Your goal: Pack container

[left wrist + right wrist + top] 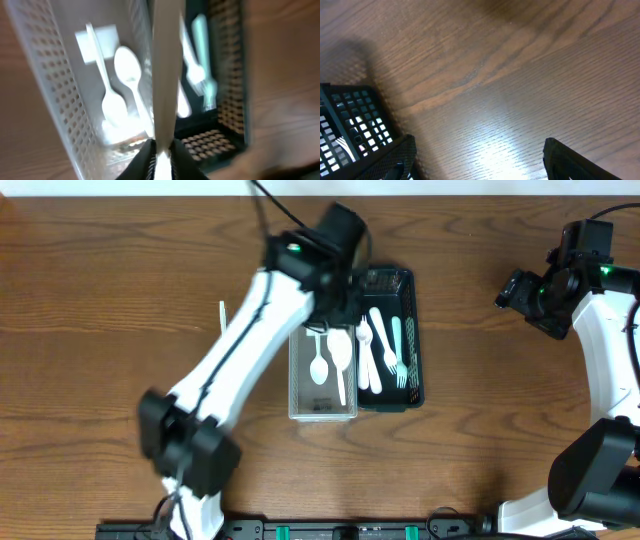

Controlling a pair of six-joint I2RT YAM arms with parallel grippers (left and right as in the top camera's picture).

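Note:
A clear white mesh basket (294, 385) holds two white spoons (320, 367), and a black mesh basket (416, 330) right beside it holds white forks (385, 345) and a teal fork (410, 340). My left gripper (162, 157) hangs over the line where the two baskets meet. Its jaws are pressed against the handle of a long white utensil (165, 75) that points down toward the baskets. The picture is blurred, and the utensil's head is out of sight. My right gripper (477, 157) stands wide open over bare wood at the far right, holding nothing.
A thin white utensil (222, 315) lies on the table left of the baskets. The black basket's corner (350, 120) shows at the left edge of the right wrist view. My left arm crosses the table diagonally from the front left.

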